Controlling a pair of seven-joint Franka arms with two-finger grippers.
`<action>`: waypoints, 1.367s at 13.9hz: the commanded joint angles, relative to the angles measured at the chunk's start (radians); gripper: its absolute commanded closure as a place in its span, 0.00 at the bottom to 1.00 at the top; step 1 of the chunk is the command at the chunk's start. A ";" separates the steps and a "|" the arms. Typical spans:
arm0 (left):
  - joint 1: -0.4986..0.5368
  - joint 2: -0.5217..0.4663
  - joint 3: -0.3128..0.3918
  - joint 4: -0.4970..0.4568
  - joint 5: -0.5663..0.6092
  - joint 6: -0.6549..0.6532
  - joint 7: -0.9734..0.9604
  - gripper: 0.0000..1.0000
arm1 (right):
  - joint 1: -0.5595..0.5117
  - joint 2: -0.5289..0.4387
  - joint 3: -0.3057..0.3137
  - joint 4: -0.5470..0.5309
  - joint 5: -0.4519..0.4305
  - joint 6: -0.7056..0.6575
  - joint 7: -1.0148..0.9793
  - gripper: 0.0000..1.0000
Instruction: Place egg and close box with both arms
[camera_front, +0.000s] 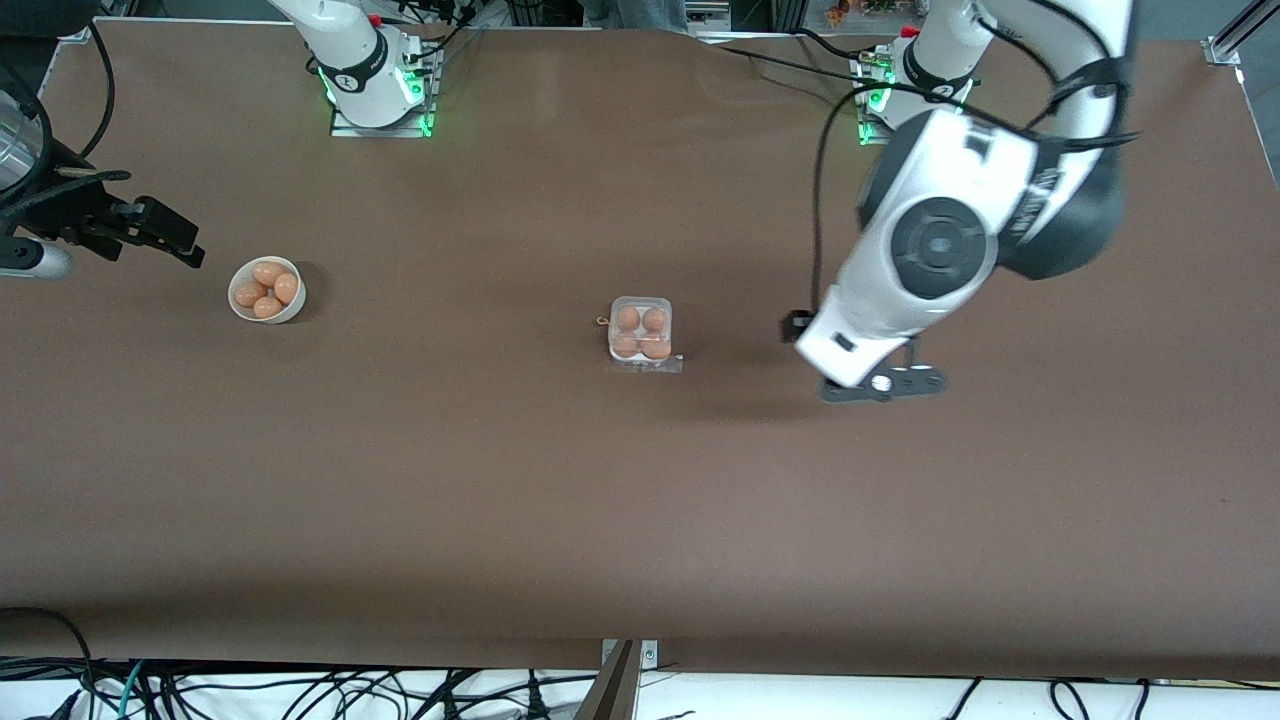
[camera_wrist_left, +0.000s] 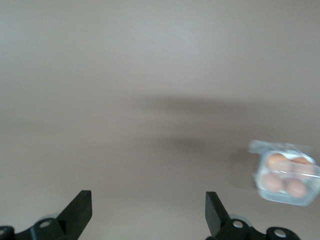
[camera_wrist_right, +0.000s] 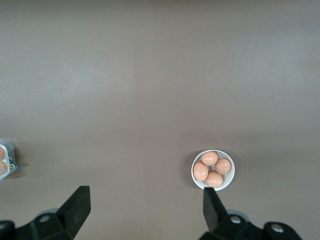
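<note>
Landmark: the box (camera_front: 641, 331) is sitting mid-table on the brown table (camera_front: 500, 520); every place below is given from it.
Left gripper: the left gripper (camera_front: 882, 385) is hovering over bare table toward the left arm's end from the box — its fingers (camera_wrist_left: 80, 210) are standing wide apart and holding nothing.
Box: it is holding four orange-brown eggs (camera_front: 641, 332), one in each cell, with the clear lid lying over them.
Task egg: it cannot be told apart from the other three in the box.
Bowl: a white bowl (camera_front: 266, 290) is sitting well apart from the box toward the right arm's end, slightly farther from the front camera, holding four more eggs.
Right gripper: the right gripper (camera_front: 160, 235) is waiting in the air past the bowl — fingers (camera_wrist_right: 77, 205) spread wide, empty.
</note>
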 joint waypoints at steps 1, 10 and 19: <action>0.064 0.001 -0.015 0.036 0.045 -0.044 0.078 0.00 | -0.009 -0.010 0.007 -0.005 -0.012 0.002 0.001 0.00; 0.241 -0.078 -0.015 0.036 0.132 -0.094 0.322 0.00 | -0.009 -0.010 0.007 -0.005 -0.012 0.002 0.001 0.00; 0.417 -0.310 -0.107 -0.204 0.117 -0.005 0.384 0.00 | -0.009 -0.010 0.007 -0.005 -0.012 0.000 0.001 0.00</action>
